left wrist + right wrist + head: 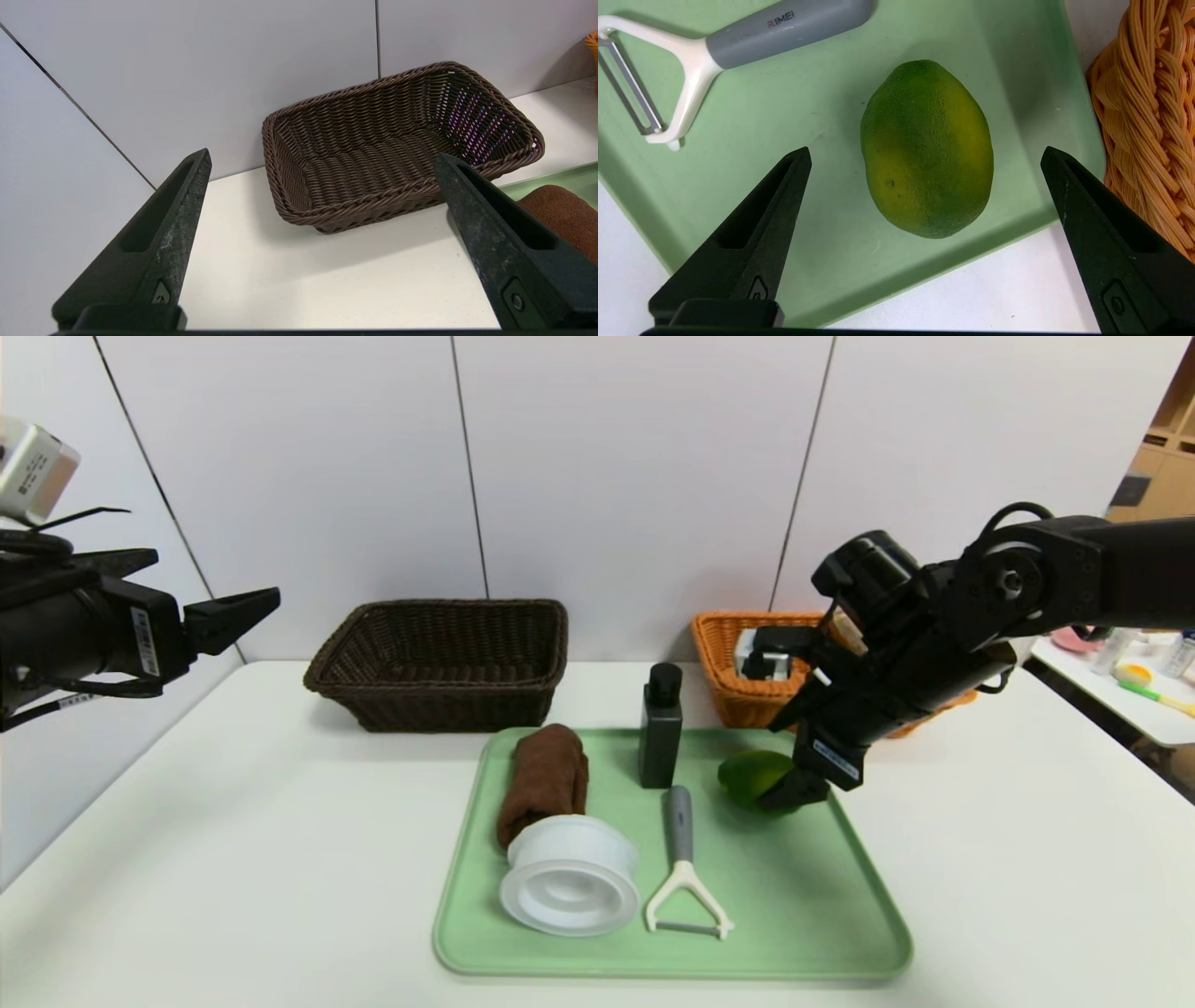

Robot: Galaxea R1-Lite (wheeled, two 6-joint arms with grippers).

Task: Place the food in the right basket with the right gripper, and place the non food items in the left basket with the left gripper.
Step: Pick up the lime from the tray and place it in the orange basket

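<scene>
A green fruit point(752, 777) point(927, 149) lies at the far right of a green tray point(794, 896) point(784, 196). My right gripper point(794, 789) point(925, 151) hangs open just above it, one finger on each side and neither touching. Also on the tray are a rolled brown towel point(544, 779) point(560, 214), a black bottle point(661, 728), a white round container point(569, 887) and a peeler point(683, 859) point(714, 51). The left gripper point(252, 607) point(323, 156) is open and empty, raised at the far left, facing the empty brown basket point(439, 705) point(373, 196). The orange basket point(747, 705) point(1143, 116) sits behind the right arm.
Both baskets stand against the back wall, behind the tray. The right arm hides most of the orange basket. A side table point(1148, 709) with small items stands at the far right, past the white table's edge.
</scene>
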